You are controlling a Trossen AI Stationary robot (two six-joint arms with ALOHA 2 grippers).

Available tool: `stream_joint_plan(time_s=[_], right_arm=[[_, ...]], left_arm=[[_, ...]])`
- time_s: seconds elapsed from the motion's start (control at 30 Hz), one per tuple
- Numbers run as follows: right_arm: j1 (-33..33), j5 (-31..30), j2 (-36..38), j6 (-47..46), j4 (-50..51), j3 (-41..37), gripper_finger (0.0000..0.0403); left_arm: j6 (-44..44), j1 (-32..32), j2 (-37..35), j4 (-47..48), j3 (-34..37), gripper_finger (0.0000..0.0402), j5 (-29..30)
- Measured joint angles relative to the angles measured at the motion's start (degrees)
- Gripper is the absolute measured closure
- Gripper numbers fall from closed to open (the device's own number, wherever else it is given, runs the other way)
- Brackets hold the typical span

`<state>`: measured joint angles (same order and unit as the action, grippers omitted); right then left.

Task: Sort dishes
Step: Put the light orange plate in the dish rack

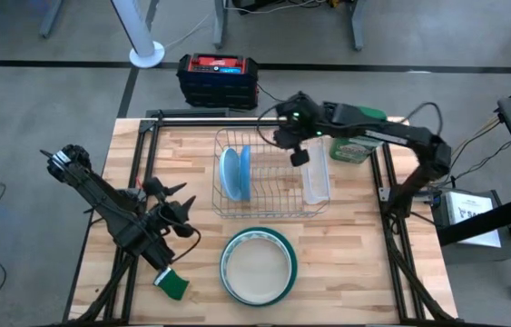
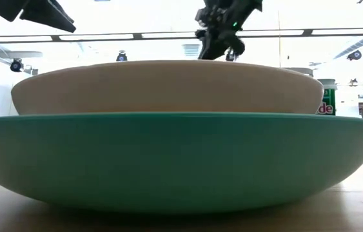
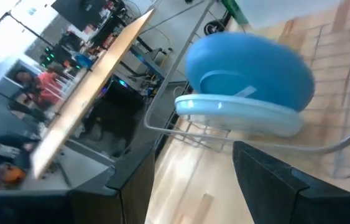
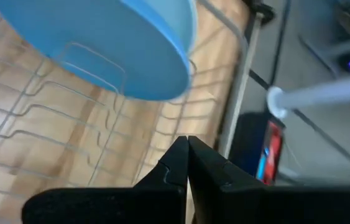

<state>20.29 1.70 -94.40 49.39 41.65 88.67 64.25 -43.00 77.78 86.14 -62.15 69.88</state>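
Two light blue plates [image 1: 235, 173] [image 3: 249, 62] [image 4: 106, 43] stand on edge in the left slots of the wire dish rack [image 1: 273, 211]. Near the front edge a cream plate [image 1: 258, 270] [image 2: 168, 87] lies inside the large teal-rimmed plate [image 1: 285, 247] [image 2: 168, 161], which rests on the table. My right gripper [image 1: 299, 156] [image 2: 223, 48] [image 4: 188, 146] hangs shut above the rack, to the right of the blue plates, holding nothing. Left of the rack, my left gripper [image 1: 181, 202] is open and empty, pointing toward the blue plates.
A clear container [image 1: 317, 182] sits at the rack's right end. A green detergent tub [image 1: 353, 150] stands behind it. A green sponge [image 1: 175, 286] lies near the front left. A black and red box [image 1: 219, 77] sits beyond the far edge. Bare wood shows right of the stacked plates.
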Motion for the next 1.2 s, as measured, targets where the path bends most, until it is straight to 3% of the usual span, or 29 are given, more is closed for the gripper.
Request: stream_joint_plan(time_s=[0.17,0.37,0.47,0.67,0.87,1.03,1.2], right_arm=[[-3.0,-4.4,9.6,-8.6,-0.6,-6.4,0.0403],[-8.7,-6.4,20.9,-25.9,-0.9,-15.9,0.0403],[-11.9,-6.4,24.8,-33.5,-1.6,-20.1,0.0403],[-19.2,-6.4,29.5,-41.7,-2.0,-27.2,0.0403],[-25.4,-9.7,31.0,-49.2,-2.9,-32.3,0.0403],[-28.5,-10.9,30.9,-52.7,-2.9,-35.2,0.0403],[-29.9,-10.9,30.6,-55.5,-2.9,-36.9,0.0403]], left_arm=[[2.2,0.2,0.0,-11.4,-3.1,0.0197,-2.2],[-2.1,0.2,0.2,-34.4,-4.3,0.0197,-15.0],[-7.3,0.2,1.5,-42.1,-4.1,0.0197,-18.1],[-5.4,0.3,6.6,-44.6,-4.4,0.0197,-22.8],[3.0,0.5,12.0,-45.6,-4.5,0.0197,-26.3],[10.8,0.7,15.3,-46.7,-4.5,0.0197,-28.8],[13.3,0.8,17.8,-50.0,-4.5,0.0197,-29.2]])
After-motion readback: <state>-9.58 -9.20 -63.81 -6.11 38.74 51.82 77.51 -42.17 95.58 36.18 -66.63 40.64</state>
